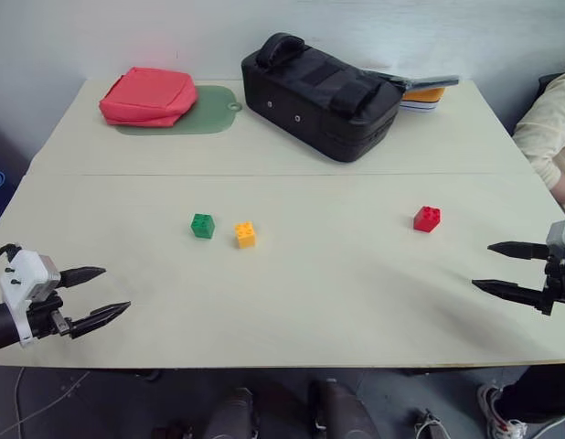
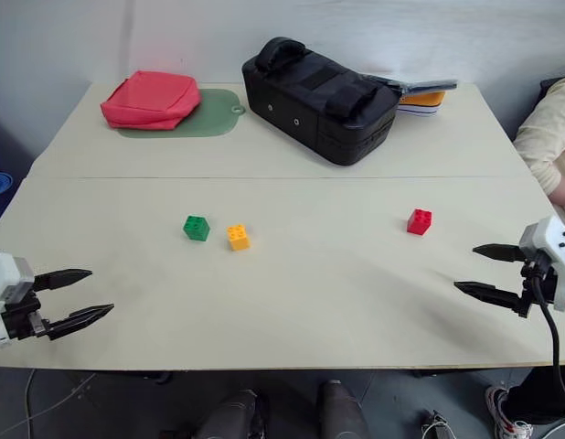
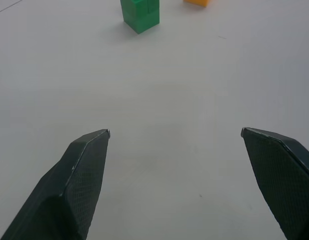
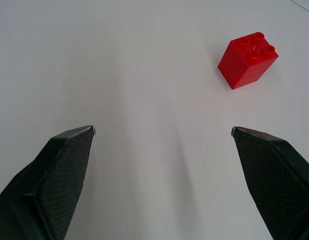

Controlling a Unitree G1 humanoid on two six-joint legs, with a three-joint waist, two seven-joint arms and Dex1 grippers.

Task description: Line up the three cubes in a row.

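Three studded cubes lie on the pale table (image 1: pixel 292 302). The green cube (image 1: pixel 203 225) and the yellow-orange cube (image 1: pixel 245 235) sit close together left of centre. Far to their right, alone, is the red cube (image 1: pixel 427 219). My left gripper (image 1: pixel 104 292) hovers open at the table's near left corner, pointing toward the green cube (image 3: pixel 140 15). At the near right edge my right gripper (image 1: pixel 484 267) is open too, empty, with the red cube (image 4: pixel 247 60) ahead of it.
A black bag (image 1: pixel 319 96) stands at the back centre, with a red pouch (image 1: pixel 148 96) on a green mat (image 1: pixel 209 112) at the back left. Flat items (image 1: pixel 423 91) lie behind the bag. A person's sleeve (image 1: pixel 549 128) reaches in at the right edge.
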